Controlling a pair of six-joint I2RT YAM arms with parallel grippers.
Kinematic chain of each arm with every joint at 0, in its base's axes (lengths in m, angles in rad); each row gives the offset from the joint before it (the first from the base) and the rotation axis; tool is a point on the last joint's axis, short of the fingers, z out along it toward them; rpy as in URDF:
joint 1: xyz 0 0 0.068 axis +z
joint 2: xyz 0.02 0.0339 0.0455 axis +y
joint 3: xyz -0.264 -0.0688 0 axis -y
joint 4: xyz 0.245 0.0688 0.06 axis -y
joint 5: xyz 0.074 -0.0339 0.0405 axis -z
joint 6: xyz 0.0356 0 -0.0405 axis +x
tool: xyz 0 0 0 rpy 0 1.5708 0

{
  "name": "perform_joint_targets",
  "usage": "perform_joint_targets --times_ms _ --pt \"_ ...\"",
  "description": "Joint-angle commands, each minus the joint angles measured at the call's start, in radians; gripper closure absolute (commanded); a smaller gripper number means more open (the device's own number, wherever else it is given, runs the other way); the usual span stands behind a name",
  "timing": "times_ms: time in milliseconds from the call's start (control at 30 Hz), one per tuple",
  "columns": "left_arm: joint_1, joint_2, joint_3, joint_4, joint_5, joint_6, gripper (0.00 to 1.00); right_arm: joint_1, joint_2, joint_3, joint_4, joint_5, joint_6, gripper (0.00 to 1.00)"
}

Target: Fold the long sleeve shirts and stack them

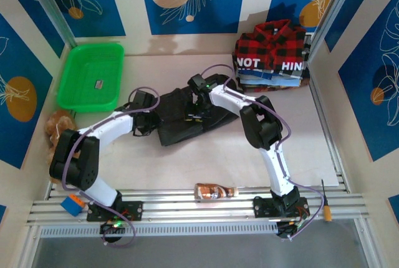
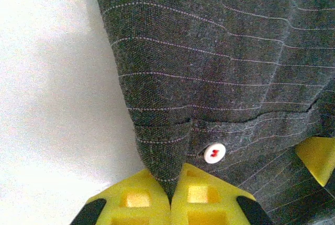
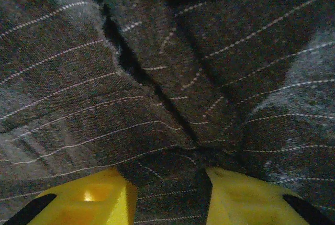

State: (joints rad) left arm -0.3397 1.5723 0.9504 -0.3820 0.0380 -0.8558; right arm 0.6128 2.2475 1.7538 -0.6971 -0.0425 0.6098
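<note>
The left gripper (image 2: 170, 196) is clenched, pinching a cuff edge of the charcoal shirt (image 2: 220, 52). The right gripper (image 3: 167, 196) stands parted, fingertips against that shirt's folds.

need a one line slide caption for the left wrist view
Left gripper pinched shut on a corner of the charcoal pinstriped shirt, white button close by, pale table at left.

Green basket (image 1: 86, 61), brown bottle (image 1: 215, 191), screwdriver (image 1: 325, 203)
</note>
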Motion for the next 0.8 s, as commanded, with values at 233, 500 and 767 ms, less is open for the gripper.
perform_joint_targets --times_ms 233,500,767 --pt "0.039 -0.155 0.155 -0.482 -0.338 0.443 0.96 0.017 -0.106 -0.045 -0.026 -0.092 0.092 0.63" --pt "0.045 -0.199 0.260 -0.605 -0.500 0.629 0.96 0.073 -0.032 0.065 0.011 -0.253 0.188 0.90" --pt "0.041 -0.177 0.371 -0.678 -0.706 0.856 0.96 0.061 -0.018 0.097 -0.070 -0.178 0.197 0.95"
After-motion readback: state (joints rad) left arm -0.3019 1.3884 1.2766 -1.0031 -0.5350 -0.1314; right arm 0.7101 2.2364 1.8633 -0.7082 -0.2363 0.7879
